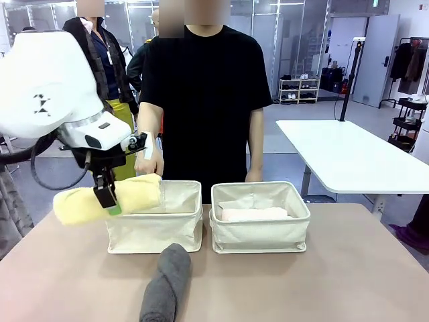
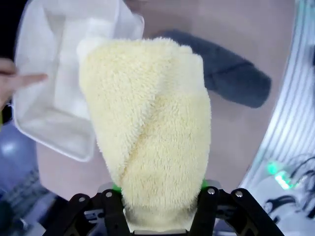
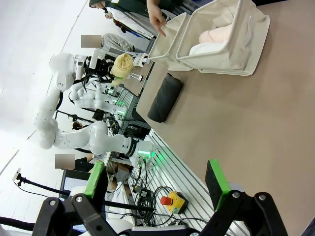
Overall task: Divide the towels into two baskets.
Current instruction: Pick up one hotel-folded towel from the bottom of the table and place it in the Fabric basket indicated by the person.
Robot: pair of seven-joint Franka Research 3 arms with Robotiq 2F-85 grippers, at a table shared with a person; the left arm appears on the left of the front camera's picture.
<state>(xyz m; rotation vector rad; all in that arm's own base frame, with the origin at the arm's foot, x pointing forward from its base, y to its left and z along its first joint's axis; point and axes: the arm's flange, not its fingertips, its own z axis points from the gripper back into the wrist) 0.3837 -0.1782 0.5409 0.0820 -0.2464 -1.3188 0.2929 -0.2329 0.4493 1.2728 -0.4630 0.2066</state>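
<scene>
1. Dark grey towel [image 1: 165,285] lies nearest in the front view, on the table [image 1: 348,268] just in front of the left basket [image 1: 157,231]. Behind it the left gripper [image 1: 107,199] is clamped on the pale yellow towel [image 1: 137,194] and holds it level in the air. One end of the roll is over the left basket and the other juts out past the basket's left side. A person's hand [image 1: 151,161] is at that basket's far rim. The right basket [image 1: 261,235] stands just beside the left one and holds the pale pink towel [image 1: 255,215].

2. In the left wrist view the left gripper's fingers [image 2: 206,211] squeeze the pale yellow towel [image 2: 147,123] from both sides, and the roll rises away from the camera. Beneath it are the left basket [image 2: 49,123], with the person's hand [image 2: 17,81] at its edge, and the dark grey towel [image 2: 236,78] on the table.

3. In the right wrist view the right gripper [image 3: 156,179] hangs above the table's near edge with its jaws spread wide and nothing between them. Farther off, the dark grey towel [image 3: 165,98] lies near the baskets. The pale pink towel [image 3: 221,34] rests inside the right basket [image 3: 236,56] with a white towel [image 3: 201,49] beside it. The person's hand [image 3: 157,19] points into the left basket [image 3: 167,42].
</scene>
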